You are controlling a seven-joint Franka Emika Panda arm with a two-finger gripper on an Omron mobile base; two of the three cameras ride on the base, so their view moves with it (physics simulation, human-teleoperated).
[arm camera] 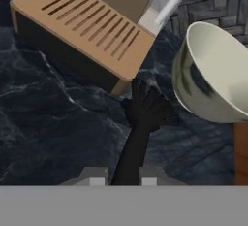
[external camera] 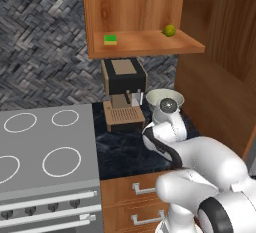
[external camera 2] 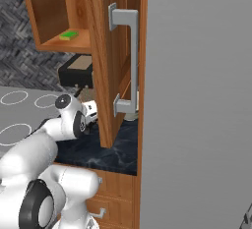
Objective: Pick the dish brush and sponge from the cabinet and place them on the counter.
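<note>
Gripping the slim handle of the dish brush (arm camera: pixel 145 123), the jaws (arm camera: pixel 123 179) are pinched nearly together on it, with the bristled head pointing away from the hand. Seen from the hand, the brush hangs low over the black marbled surface (arm camera: pixel 53 123), its head in the gap between the wooden tray at the foot of the coffee machine (arm camera: pixel 80 26) and the pale bowl (arm camera: pixel 213 74). Whether the bristles already touch the stone I cannot tell.

The step in hand looks like setting the brush down. To do it well, I would lower until the head and handle both lie close to the stone, so the brush does not drop and roll on release. The gap is narrow, so the descent should stay straight, keeping the head off the tray edge and away from the bowl's side; a nudge to the bowl could slide it. Only then should the jaws spread, and the hand should lift straight up before swinging away.

About half the task seems left. The sponge (external camera: pixel 110 39) sits on the shelf of the open cabinet (external camera: pixel 145 44), toward its left, well apart from a round yellow-green fruit (external camera: pixel 169 30) at the right. From the right side, the cabinet door (external camera 2: pixel 115 71) stands swung out just beside the arm (external camera 2: pixel 69 117), so the rise toward the shelf needs to clear that door edge.
</note>
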